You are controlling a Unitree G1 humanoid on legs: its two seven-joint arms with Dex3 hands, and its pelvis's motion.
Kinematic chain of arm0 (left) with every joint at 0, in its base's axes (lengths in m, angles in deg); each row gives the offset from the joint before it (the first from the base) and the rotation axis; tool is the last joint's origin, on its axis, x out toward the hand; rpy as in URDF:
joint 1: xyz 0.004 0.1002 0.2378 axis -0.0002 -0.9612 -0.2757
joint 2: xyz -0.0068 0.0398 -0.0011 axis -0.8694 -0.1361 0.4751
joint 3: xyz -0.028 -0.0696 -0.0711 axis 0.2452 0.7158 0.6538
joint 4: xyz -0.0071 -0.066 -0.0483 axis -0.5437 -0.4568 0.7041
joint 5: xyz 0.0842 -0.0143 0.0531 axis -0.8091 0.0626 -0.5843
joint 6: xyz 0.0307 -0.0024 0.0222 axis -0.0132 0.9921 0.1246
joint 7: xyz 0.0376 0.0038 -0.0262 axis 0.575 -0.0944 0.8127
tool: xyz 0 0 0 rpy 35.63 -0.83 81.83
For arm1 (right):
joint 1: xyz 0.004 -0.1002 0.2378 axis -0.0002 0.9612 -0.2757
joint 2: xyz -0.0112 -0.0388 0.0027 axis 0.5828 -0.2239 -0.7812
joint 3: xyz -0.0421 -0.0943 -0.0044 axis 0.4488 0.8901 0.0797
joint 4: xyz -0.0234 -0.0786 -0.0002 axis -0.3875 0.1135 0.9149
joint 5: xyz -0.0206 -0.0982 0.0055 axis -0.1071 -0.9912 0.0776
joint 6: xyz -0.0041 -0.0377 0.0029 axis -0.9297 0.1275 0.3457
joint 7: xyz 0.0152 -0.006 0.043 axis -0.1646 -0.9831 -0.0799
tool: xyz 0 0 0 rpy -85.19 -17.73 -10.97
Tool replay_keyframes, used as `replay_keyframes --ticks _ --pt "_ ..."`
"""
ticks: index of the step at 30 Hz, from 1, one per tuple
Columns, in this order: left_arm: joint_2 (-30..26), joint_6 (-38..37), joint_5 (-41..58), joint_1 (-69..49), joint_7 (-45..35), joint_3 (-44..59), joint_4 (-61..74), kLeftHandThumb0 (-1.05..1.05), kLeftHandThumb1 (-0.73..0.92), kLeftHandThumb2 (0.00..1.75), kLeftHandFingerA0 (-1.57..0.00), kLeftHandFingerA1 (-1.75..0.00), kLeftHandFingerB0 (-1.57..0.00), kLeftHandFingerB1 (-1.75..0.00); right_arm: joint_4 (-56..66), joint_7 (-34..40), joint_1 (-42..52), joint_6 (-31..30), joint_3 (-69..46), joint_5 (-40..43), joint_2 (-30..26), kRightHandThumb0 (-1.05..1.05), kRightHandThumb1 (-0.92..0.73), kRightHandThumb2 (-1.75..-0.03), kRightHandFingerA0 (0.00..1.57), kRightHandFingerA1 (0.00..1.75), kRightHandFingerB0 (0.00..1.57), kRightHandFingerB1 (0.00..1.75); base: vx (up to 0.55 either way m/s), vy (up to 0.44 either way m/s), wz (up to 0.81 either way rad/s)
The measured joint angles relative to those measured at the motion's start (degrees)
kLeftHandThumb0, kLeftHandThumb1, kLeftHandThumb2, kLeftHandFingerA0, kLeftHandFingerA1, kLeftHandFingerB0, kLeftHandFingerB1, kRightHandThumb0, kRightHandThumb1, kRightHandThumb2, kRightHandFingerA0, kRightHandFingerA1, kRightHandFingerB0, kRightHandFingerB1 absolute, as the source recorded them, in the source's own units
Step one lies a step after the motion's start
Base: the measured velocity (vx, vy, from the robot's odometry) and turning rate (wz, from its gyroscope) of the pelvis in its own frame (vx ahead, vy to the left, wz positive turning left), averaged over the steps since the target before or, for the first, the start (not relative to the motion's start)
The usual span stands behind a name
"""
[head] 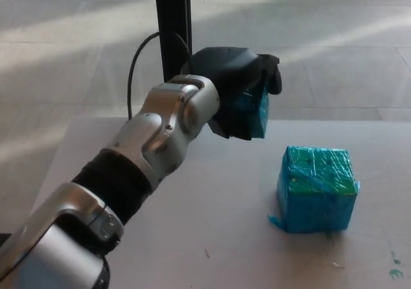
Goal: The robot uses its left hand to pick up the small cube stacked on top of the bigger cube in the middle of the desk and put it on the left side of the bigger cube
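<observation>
Left hand (239, 91) closed around small cube (253, 114), held in air up-left of bigger cube (317, 187), apparently clear of tabletop (212, 205). Cube mostly hidden by fingers. Lift off bigger cube done; lowering and release on left side remain.

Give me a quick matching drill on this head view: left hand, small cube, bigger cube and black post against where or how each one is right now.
Things:
1. left hand
2. small cube
3. bigger cube
4. black post

States:
A. resting on the desk, nothing on top
B. standing upright behind the desk's far edge
C. held off the desk, left of the bigger cube
D. shut around a blue-green block

Pairs: 1-D, 2-C, 3-A, 4-B
</observation>
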Motion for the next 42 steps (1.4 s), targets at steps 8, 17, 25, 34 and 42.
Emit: replay_keyframes --ticks 8,17,25,34,42 --pt "-5.6 1.8 -1.4 -8.7 -5.7 -1.1 5.8 -0.15 0.66 0.77 -0.78 -1.63 -0.75 -1.29 -1.1 -0.1 -0.1 0.6 -0.4 0.0 -0.2 -0.85 -0.47 -0.99 0.67 0.93 0.46 0.76 0.0 0.0 0.0" --pt "-5.8 3.8 -2.7 -17.8 -7.7 -1.8 9.0 -0.2 0.68 0.71 -0.83 -1.64 -0.69 -1.33 -2.3 -0.1 -0.6 1.4 -0.4 0.0 -0.2 -0.86 -0.45 -0.97 0.67 0.93 0.46 0.76 0.0 0.0 0.0" --pt "-3.3 4.6 -3.4 -22.6 -7.1 -1.6 8.8 -0.13 0.58 0.91 -0.78 -1.52 -0.85 -1.05 -3.0 -0.3 -1.1 1.5 -0.4 0.1 -0.2 -0.82 -0.61 -0.68 0.71 1.01 0.48 0.8 0.0 0.0 0.0" --pt "-3.2 6.6 -6.4 -22.0 -7.3 -3.7 9.7 -0.46 0.4 0.78 -0.48 -0.75 -0.38 -0.54 -2.6 -1.0 -1.1 1.6 -0.8 0.1 -0.2 -0.81 -0.59 -0.67 0.7 1.01 0.5 0.78 0.0 0.0 0.0" --pt "-3.5 9.9 -8.8 -20.6 -11.1 -5.9 10.9 -1.01 0.55 0.57 0.0 0.0 0.0 0.0 -3.0 -1.1 -1.3 1.7 -0.9 0.1 -0.2 -0.81 -0.59 -0.68 0.7 1.03 0.48 0.79 0.0 0.0 0.0"
